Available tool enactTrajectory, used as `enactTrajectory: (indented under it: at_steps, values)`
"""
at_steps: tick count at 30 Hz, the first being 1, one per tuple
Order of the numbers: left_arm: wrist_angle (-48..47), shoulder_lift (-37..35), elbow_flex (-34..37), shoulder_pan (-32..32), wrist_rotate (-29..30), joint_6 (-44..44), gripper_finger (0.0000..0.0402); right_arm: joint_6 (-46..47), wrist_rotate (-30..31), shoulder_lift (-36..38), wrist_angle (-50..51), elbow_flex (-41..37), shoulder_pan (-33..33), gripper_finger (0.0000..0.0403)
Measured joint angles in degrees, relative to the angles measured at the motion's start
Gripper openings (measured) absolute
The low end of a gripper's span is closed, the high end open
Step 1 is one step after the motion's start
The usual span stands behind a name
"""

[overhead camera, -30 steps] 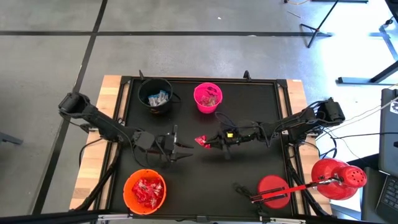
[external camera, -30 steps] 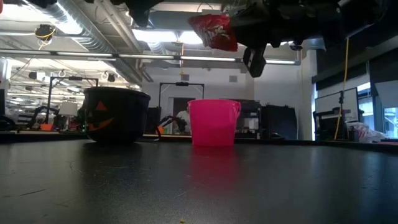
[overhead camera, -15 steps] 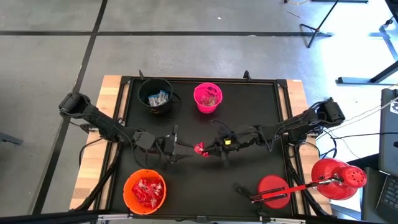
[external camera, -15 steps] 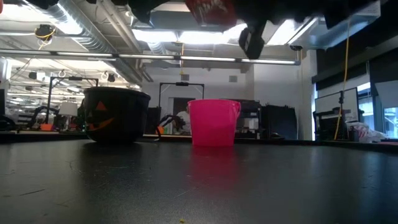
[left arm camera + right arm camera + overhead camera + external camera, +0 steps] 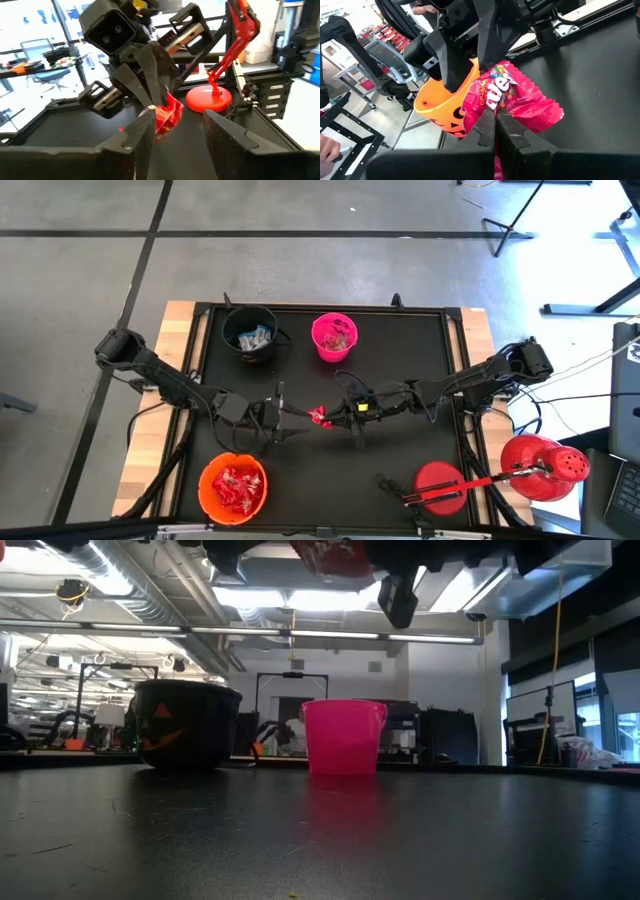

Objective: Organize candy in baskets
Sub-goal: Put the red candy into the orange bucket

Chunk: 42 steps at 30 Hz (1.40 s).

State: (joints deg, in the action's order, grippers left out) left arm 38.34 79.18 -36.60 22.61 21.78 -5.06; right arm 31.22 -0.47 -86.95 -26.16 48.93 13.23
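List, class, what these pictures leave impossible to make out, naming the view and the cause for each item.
- Whether the left gripper touches the red candy packet: too small in the high view.
- The orange bucket: half hidden behind the packet and the left arm in the right wrist view.
- The right gripper, pinching the packet: cut off by the top edge in the low view.
- Sweets in the pink bucket: its wall hides them in the low view.

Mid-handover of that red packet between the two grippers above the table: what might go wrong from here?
The right gripper pinches only the shiny red candy packet's lower edge; it may slip before the open left gripper closes.

The two grippers sit very near each other, so their fingers may collide.

If dropped, the packet lands on the black table, between the two arms.
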Motion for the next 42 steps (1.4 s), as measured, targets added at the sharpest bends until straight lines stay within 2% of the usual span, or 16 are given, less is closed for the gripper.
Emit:
enactTrajectory:
  at_steps: [17, 31, 42]
  values:
    - [2.0, 6.6, -0.1, -0.3, 3.8, 0.3, 0.0158, 0.7, -2.0, -5.2, -3.9, 0.0, 0.3, 0.0000]
    - [3.6, 6.7, -0.1, 0.1, 8.4, -1.4, 0.0158, 0.5, -1.9, -5.1, -4.0, 0.2, 0.2, 0.0000]
    - [4.1, 6.6, -0.1, 0.1, 7.2, -1.5, 0.0158, 0.0, -2.1, -5.1, -3.6, 0.3, 0.2, 0.0000]
